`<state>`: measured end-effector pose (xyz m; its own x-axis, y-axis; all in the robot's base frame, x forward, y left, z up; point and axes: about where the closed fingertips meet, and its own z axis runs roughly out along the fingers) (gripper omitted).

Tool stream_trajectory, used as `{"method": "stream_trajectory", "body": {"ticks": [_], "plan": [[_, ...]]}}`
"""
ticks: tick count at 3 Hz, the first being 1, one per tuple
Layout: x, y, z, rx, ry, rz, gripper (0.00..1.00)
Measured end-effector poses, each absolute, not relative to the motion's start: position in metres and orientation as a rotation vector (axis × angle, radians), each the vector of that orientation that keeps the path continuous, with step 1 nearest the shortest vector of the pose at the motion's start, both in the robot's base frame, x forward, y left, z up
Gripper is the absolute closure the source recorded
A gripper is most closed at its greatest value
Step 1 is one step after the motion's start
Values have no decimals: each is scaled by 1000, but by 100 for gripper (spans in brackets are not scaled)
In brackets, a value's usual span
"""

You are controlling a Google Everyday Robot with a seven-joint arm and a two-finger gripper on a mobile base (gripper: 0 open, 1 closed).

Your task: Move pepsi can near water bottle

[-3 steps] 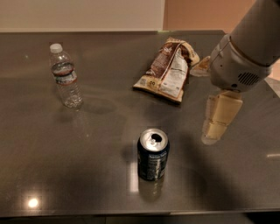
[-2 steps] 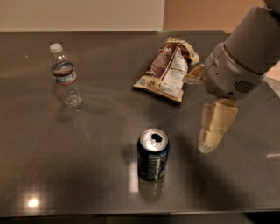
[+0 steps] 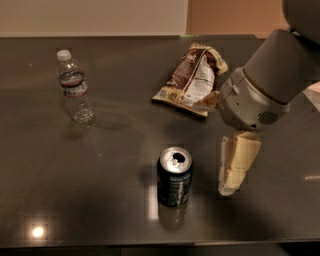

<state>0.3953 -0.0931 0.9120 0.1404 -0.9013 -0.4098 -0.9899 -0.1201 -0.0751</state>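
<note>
The dark counter [image 3: 100,210] is carrying everything. The claw [image 3: 235,170] is hanging low over it, gripping nothing; it is wide open. A snack bag [image 3: 192,82] is lying beyond the claw. The water bottle [image 3: 75,90] is standing far to its left. The can [image 3: 174,177] is sitting just left of the claw, apart from it, so I judge that the grasp and the carry are both waiting to be done.

A brown-and-white snack bag [image 3: 192,80] lies crumpled on the dark, glossy bench [image 3: 100,165], toward its far side and right of centre; a small glint of light [image 3: 37,231] sits near the front left edge; a pale wall [image 3: 95,15] runs behind; the end effector [image 3: 229,187] hangs nearer than the bag, apart from it.
</note>
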Motion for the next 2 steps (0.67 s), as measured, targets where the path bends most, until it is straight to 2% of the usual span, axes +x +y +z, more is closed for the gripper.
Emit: {"method": "stream_trajectory", "body": {"ticks": [2], "plan": [[359, -58, 901, -2155, 1675, 473, 0]]}}
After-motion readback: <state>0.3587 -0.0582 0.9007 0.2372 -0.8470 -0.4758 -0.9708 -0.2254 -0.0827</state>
